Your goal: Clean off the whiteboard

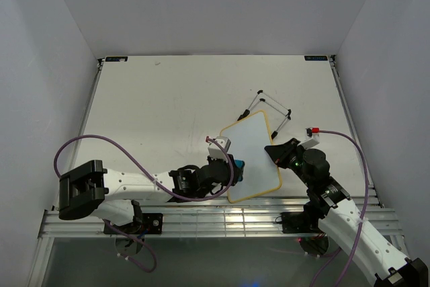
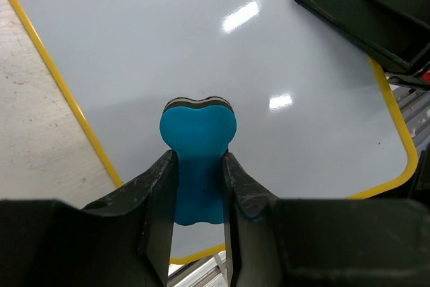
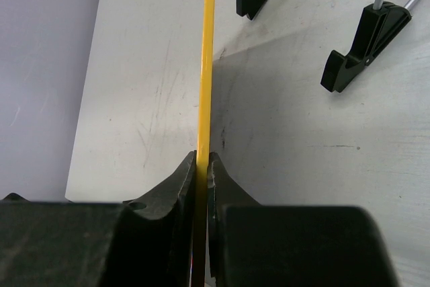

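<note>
The whiteboard [image 1: 252, 159], white with a thin yellow frame, is held tilted near the table's front edge. Its face shows clean in the left wrist view [image 2: 201, 38]. My left gripper [image 1: 232, 166] is shut on the blue bone-shaped eraser [image 2: 197, 149], whose felt end presses on the board's face. My right gripper [image 1: 275, 152] is shut on the board's right edge; the right wrist view shows the yellow frame [image 3: 205, 65] edge-on between the fingers [image 3: 180, 183]. The black wire stand feet [image 1: 272, 107] reach out behind the board.
The stand's black feet [image 3: 363, 45] rest on the white tabletop [image 1: 168, 105]. The aluminium rail [image 1: 222, 216] runs along the near edge under the board. A purple cable [image 1: 107, 142] loops over the left arm.
</note>
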Robot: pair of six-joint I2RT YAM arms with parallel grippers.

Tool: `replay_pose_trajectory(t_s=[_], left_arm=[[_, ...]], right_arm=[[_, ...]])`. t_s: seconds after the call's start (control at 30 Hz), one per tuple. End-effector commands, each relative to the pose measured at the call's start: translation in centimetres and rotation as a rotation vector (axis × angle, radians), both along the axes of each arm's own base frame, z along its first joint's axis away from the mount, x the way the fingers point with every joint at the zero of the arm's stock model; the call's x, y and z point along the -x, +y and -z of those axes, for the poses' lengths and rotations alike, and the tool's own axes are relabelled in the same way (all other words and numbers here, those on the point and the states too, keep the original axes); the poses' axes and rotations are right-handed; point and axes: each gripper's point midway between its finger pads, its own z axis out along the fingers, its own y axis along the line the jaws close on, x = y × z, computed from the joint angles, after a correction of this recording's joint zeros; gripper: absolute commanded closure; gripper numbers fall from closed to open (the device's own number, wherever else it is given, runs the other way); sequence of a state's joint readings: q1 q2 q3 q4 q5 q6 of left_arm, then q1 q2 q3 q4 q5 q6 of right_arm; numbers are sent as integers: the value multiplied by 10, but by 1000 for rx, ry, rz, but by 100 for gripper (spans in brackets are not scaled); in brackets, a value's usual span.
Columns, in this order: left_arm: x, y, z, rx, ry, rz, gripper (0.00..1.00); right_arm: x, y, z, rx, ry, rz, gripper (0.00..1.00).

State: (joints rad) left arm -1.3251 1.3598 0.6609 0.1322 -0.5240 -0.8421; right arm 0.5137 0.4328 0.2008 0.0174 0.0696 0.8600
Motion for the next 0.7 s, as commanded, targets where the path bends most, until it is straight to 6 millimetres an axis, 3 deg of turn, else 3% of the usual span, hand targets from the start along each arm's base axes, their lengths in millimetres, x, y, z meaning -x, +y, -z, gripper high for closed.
replay_pose_trajectory(t_s=[0.0,0.17,0.2,0.33,0.37,0.43,0.47,0.57,0.67], left_arm=[[-5,2,-8,-48,-28,-10,100],[-7,2,-9,-42,-25,3,100],[-8,2,-2,-58,-1,9,100],[2,-28,-6,-54,22,136,100],[4,-44,-21,5,-3,180,100],[21,-60,-24,8,-21,289,100],[21,-71,-37,31,-43,308,100],[29,-91,-41,-8,-104,366,100],[18,-84,-28,-64,-93,284,100]], right_arm=[[1,6,-17,-17,-57,-34,92],[0,8,-33,28,-132,-74,92],[0,8,-36,37,-141,-78,92],[0,9,-45,57,-178,-97,92],[-1,9,-47,60,-181,-98,92],[2,14,-46,57,-173,-128,92],[2,15,-46,58,-169,-134,92],[3,16,-48,55,-174,-143,92],[4,15,-54,67,-194,-147,92]])
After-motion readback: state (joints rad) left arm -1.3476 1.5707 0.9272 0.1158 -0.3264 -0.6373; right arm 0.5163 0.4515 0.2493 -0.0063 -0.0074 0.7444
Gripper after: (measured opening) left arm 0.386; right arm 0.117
